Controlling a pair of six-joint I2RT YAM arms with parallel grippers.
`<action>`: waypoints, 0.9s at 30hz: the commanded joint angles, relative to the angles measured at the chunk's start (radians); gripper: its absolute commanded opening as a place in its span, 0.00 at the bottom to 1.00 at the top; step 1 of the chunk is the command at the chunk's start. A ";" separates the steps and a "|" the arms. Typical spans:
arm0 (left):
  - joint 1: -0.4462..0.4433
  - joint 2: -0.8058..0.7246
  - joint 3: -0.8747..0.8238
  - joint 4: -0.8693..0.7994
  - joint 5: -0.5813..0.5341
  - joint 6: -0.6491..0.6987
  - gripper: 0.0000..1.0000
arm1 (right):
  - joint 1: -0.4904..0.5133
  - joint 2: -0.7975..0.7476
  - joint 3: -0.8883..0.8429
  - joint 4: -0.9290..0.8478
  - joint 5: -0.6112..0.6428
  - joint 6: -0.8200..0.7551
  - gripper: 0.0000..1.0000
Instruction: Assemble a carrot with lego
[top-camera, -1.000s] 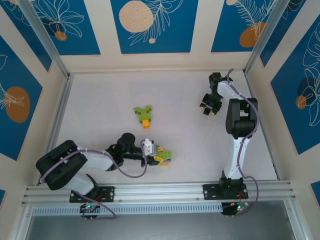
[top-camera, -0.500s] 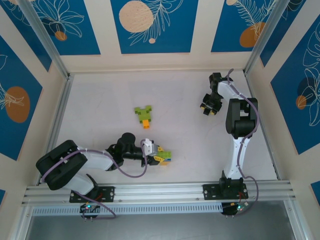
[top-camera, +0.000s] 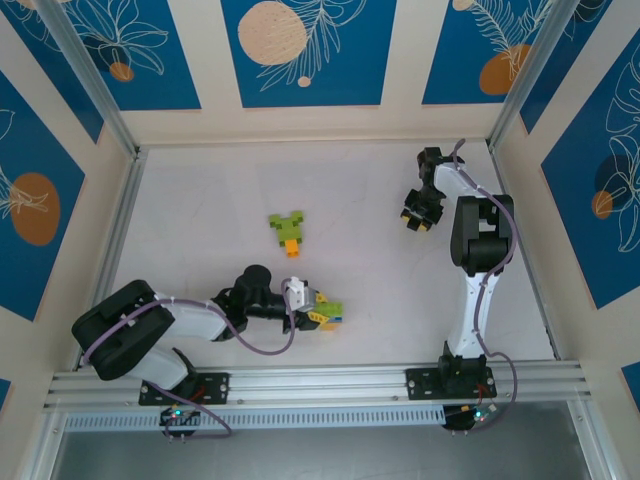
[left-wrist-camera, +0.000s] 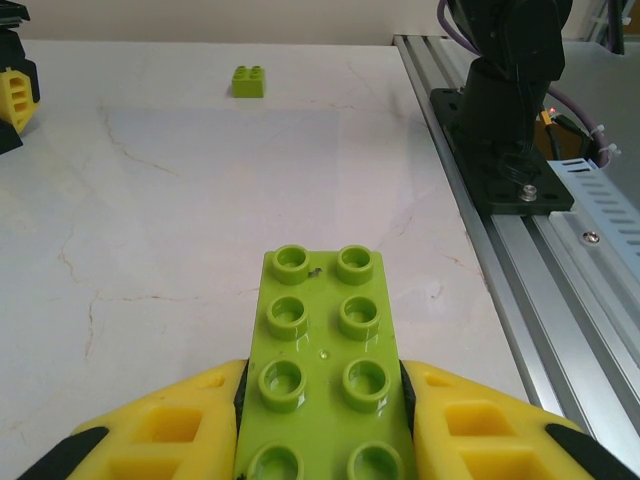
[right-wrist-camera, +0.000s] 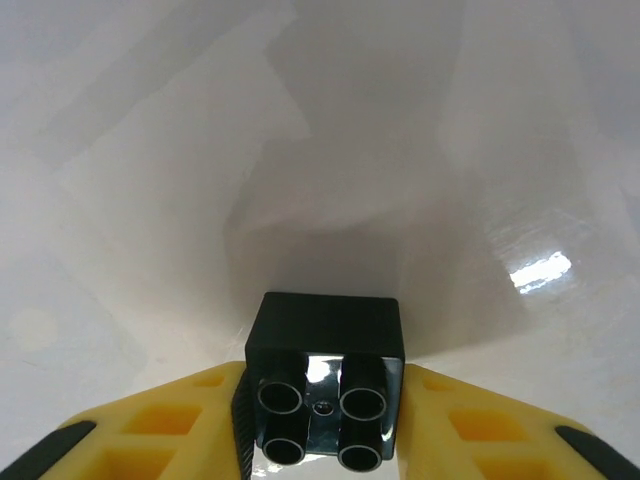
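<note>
Left gripper (left-wrist-camera: 322, 405): fingers clamped on 1 lime green brick (left-wrist-camera: 322, 330), studs up.
Right gripper (right-wrist-camera: 323, 405): fingers closed against 1 black brick (right-wrist-camera: 323, 325).
Loose lego: green-and-orange cluster (top-camera: 288, 231) mid-table (top-camera: 200, 220); 1 small lime brick (left-wrist-camera: 249, 81) lying alone.

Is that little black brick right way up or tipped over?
Right way up: the black brick shows its studs to the right wrist camera, between yellow fingers.

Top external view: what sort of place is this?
Probably a lab robot cell: white table boxed by blue patterned wall panels, left arm and right arm bolted to an aluminium rail.
</note>
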 joint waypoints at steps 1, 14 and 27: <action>0.010 0.027 0.002 -0.079 -0.028 0.031 0.26 | -0.006 0.023 0.023 0.001 -0.030 -0.007 0.36; 0.010 0.028 0.003 -0.088 -0.033 0.034 0.26 | 0.082 -0.249 -0.144 -0.052 -0.030 -0.045 0.29; 0.009 0.028 0.001 -0.075 -0.026 0.028 0.26 | 0.540 -0.751 -0.458 -0.240 -0.084 0.193 0.29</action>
